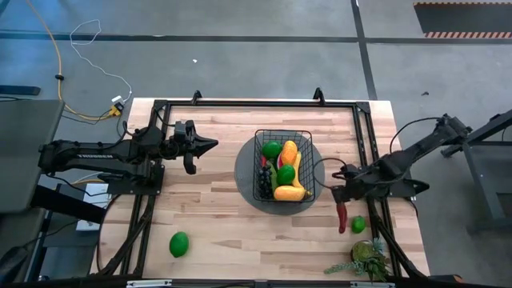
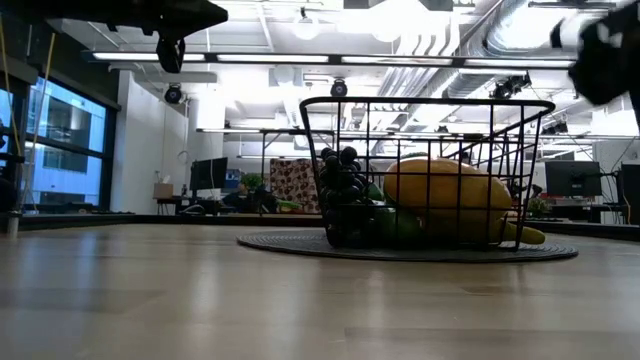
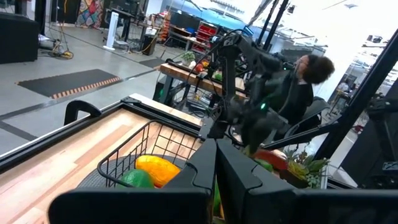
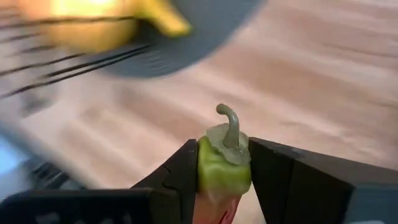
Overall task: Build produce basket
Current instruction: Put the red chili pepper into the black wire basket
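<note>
The black wire basket (image 1: 284, 166) stands on a round grey mat (image 1: 242, 172) at mid-table. It holds produce: green round fruits, yellow and orange pieces and dark grapes (image 2: 340, 170). My right gripper (image 1: 342, 197), just right of the basket, is shut on a red chili (image 1: 342, 218). One green fruit (image 1: 358, 225) lies beside the chili, and another (image 1: 179, 244) lies near the table's front left. My left gripper (image 1: 213, 146) hovers shut and level, left of the basket, holding nothing. My right gripper pinches the chili's green cap end (image 4: 224, 167) between its two fingers, with the curled stem (image 4: 231, 127) sticking out past them. The fingers slant down from above. The red body (image 1: 342, 220) trails from the fingers toward the table's near edge.
A leafy green plant (image 1: 366, 260) lies at the near right corner. A black frame (image 1: 256, 104) runs along the table's far edge and sides. Bare wood lies between the basket and the near edge.
</note>
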`<action>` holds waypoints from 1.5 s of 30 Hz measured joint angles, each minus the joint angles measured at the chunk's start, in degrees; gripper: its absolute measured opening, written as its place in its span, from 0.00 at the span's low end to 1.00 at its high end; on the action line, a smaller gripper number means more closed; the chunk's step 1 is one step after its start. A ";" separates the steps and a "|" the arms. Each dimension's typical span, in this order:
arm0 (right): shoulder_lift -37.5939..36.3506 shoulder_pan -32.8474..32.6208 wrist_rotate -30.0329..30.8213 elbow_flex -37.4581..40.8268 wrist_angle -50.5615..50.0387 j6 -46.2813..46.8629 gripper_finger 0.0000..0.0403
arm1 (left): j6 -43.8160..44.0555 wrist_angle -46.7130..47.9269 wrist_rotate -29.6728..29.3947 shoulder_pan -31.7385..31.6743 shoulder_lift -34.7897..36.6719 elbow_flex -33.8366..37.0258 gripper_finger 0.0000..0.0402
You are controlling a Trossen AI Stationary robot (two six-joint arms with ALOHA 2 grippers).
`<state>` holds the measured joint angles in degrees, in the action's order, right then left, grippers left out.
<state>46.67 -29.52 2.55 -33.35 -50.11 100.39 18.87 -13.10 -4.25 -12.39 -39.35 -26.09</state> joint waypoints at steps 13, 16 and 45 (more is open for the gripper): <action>-4.00 5.82 7.39 -15.43 17.40 -34.82 0.25 | 1.53 -0.36 0.66 0.00 0.00 0.00 0.00; -3.15 10.10 10.85 -15.77 24.74 -46.46 0.25 | 3.21 -2.65 2.05 -0.01 -0.02 0.00 0.00; 3.66 43.08 -12.59 -15.42 45.75 -93.82 0.25 | -7.04 8.63 6.60 -0.01 -7.20 -16.09 0.00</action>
<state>50.33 13.56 -10.04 -48.77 -4.36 6.57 11.84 -4.47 2.35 -12.40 -46.56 -42.17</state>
